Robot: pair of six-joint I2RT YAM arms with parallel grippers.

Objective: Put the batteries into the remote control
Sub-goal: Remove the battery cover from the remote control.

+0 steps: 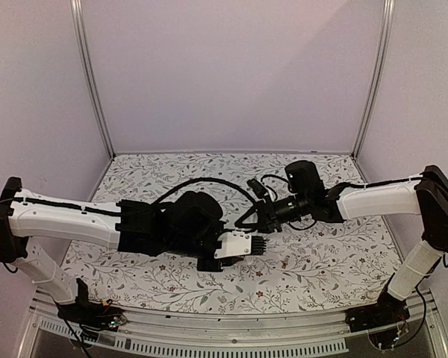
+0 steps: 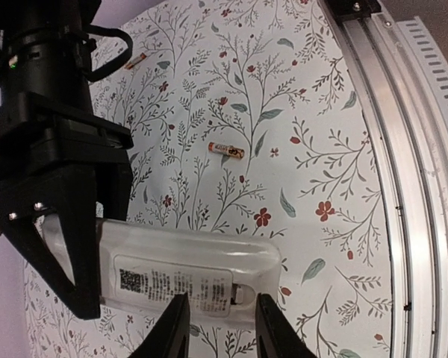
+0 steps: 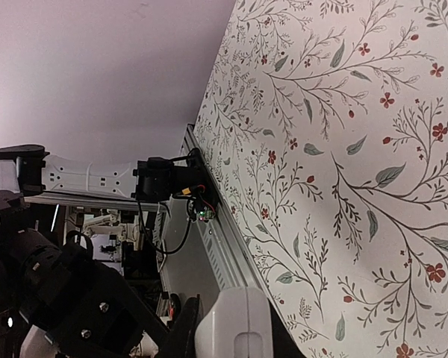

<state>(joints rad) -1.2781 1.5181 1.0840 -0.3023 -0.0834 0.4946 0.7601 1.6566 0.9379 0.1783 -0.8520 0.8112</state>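
Observation:
The white remote control hangs back side up above the floral cloth, its label and battery-cover latch showing. My right gripper is shut on its left end. In the right wrist view the remote's rounded end sits between the right gripper's dark fingers. My left gripper is open, with its fingertips on either side of the latch at the remote's near edge. Two batteries lie on the cloth, one near the middle and one farther off. The top view shows the remote between both arms.
The aluminium rail runs along the table's near edge, right of the remote in the left wrist view. Black cables loop over the cloth behind the grippers. Metal frame posts stand at the back corners.

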